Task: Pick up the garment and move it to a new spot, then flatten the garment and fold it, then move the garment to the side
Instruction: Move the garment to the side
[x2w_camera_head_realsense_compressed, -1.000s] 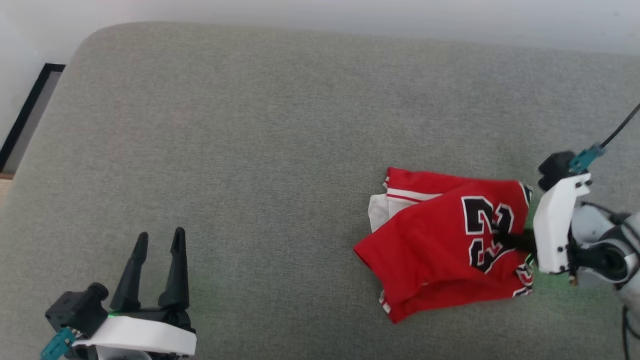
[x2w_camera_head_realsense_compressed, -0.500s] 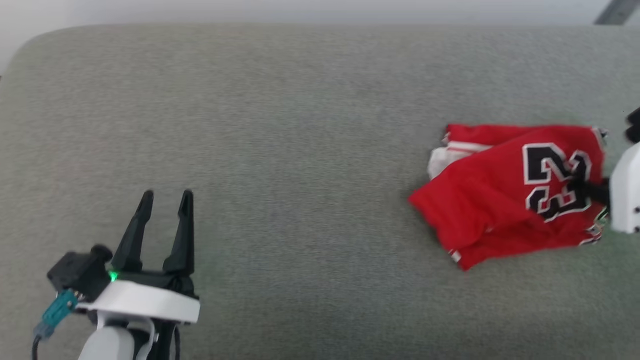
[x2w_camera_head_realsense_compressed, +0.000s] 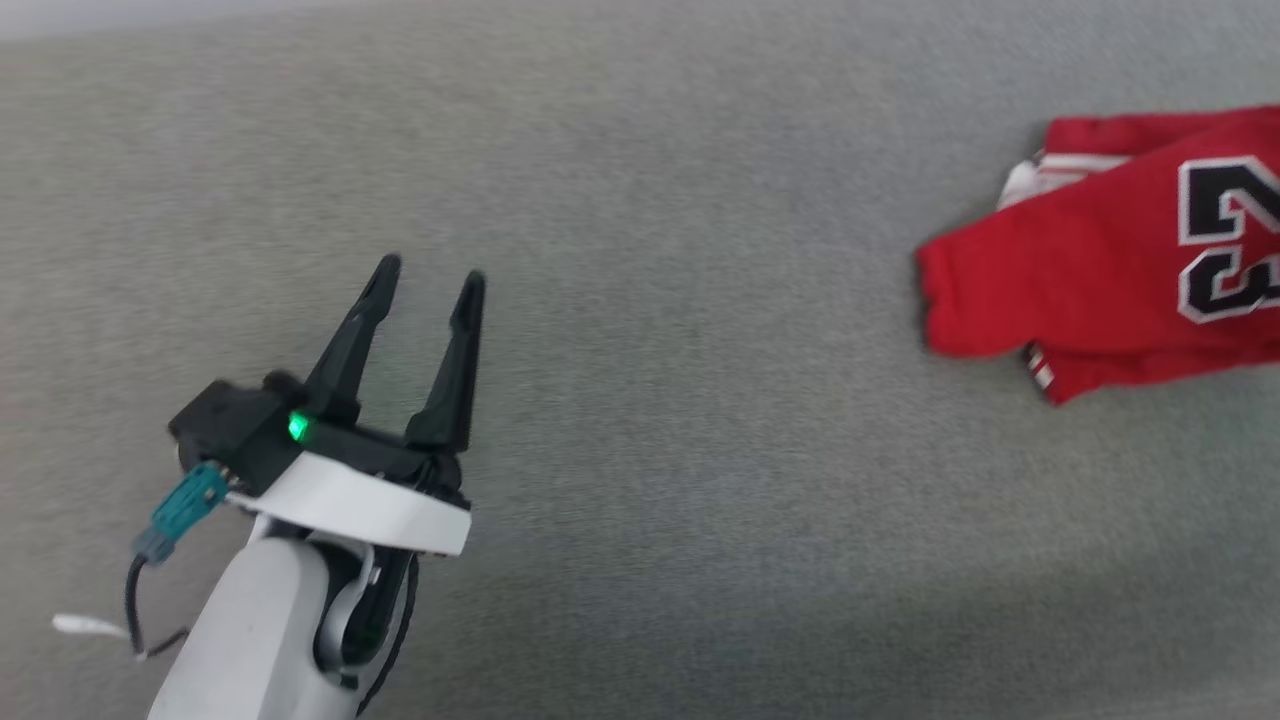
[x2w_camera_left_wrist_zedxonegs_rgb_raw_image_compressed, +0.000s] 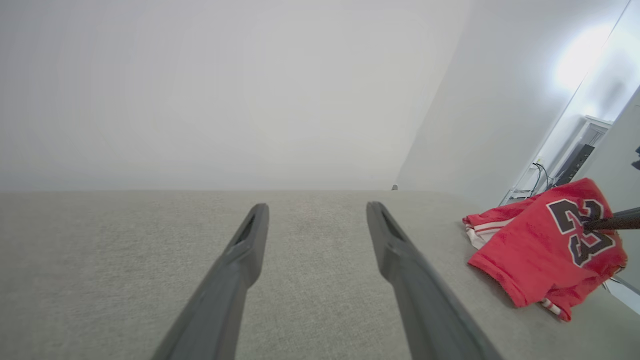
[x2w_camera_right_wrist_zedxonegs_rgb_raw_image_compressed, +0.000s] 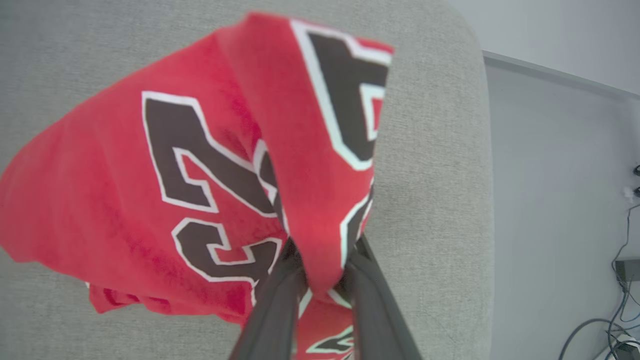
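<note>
Pinching a bunched fold of the one red jersey (x2w_camera_right_wrist_zedxonegs_rgb_raw_image_compressed: 200, 200), the right gripper (x2w_camera_right_wrist_zedxonegs_rgb_raw_image_compressed: 320, 270) has both dark fingers (x2w_camera_right_wrist_zedxonegs_rgb_raw_image_compressed: 272, 310) clamped on the cloth at the number 23 (x2w_camera_right_wrist_zedxonegs_rgb_raw_image_compressed: 200, 165). The right wrist view gives that grip. The left wrist view gives the jersey tented up off the grey cushion (x2w_camera_head_realsense_compressed: 700, 300). The left gripper (x2w_camera_head_realsense_compressed: 430, 275) hangs spread and empty, well apart. The head view cuts the jersey off at its right edge, with one white striped sleeve (x2w_camera_head_realsense_compressed: 1030, 175) peeking out.
</note>
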